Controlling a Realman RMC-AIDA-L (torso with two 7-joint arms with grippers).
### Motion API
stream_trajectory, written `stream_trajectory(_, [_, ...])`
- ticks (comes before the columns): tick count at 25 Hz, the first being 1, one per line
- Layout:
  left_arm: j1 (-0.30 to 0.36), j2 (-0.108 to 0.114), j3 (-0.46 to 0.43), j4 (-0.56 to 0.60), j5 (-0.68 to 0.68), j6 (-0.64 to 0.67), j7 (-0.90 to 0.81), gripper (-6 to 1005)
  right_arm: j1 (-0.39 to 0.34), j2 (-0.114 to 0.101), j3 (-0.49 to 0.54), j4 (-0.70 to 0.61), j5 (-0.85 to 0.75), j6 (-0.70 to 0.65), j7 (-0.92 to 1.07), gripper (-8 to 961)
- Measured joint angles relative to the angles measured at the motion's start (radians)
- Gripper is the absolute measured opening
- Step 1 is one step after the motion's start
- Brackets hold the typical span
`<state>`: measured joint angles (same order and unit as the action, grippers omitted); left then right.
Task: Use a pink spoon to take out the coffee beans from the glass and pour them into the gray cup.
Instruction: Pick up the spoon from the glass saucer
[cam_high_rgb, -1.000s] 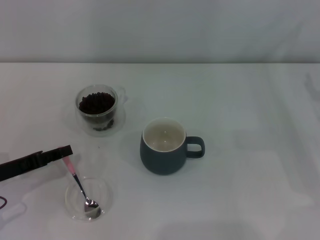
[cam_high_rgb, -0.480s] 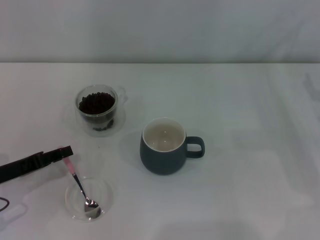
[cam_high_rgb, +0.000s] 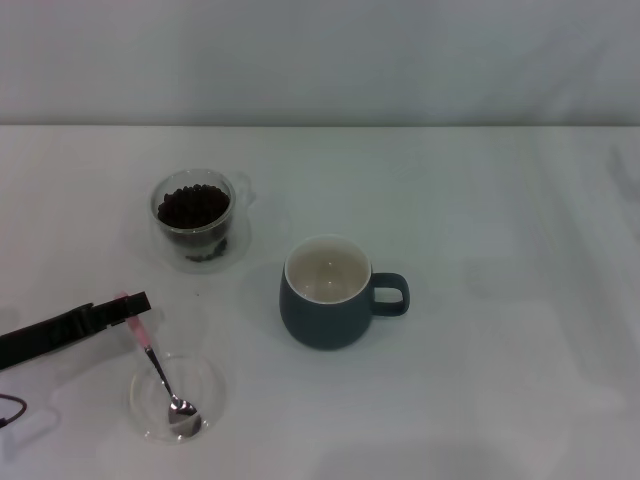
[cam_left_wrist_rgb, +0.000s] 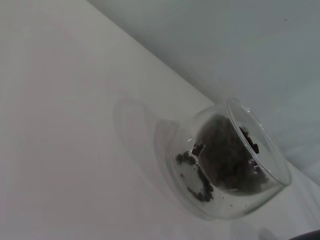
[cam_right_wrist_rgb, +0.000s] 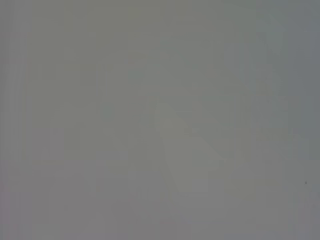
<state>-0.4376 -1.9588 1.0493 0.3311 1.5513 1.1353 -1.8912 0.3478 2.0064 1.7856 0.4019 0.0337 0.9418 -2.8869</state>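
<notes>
Reaching: left tool (cam_high_rgb: 135, 305) at spoon (cam_high_rgb: 160, 375) handle tip, grip state not discernible. Spoon bowl in clear dish (cam_high_rgb: 210, 385), handle slanting up-left toward tool. Glass (cam_high_rgb: 195, 220) beyond; cup (cam_high_rgb: 325, 295) right. Left arm nearer.

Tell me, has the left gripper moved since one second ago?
Hardly: the left gripper, on the pink spoon handle, stayed almost in place.

Dark brown coffee beans (cam_high_rgb: 193, 206) fill the clear glass (cam_high_rgb: 196, 222); the gray cup (cam_high_rgb: 328, 293) is blue-gray with cream interior; the pink spoon (cam_high_rgb: 160, 372) has a silver bowl.
</notes>
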Motion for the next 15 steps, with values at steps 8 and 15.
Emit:
stream_trajectory(8, [-0.009, 0.000, 0.000, -0.012, -0.001, -0.002, -0.004, 432, 0.002, 0.000, 0.000, 0.000, 0.000, 0.001, 0.000, 838])
stream_trajectory(15, [-0.009, 0.000, 0.000, -0.012, -0.001, -0.017, -0.012, 287, 0.003, 0.000, 0.000, 0.001, 0.000, 0.001, 0.000, 838])
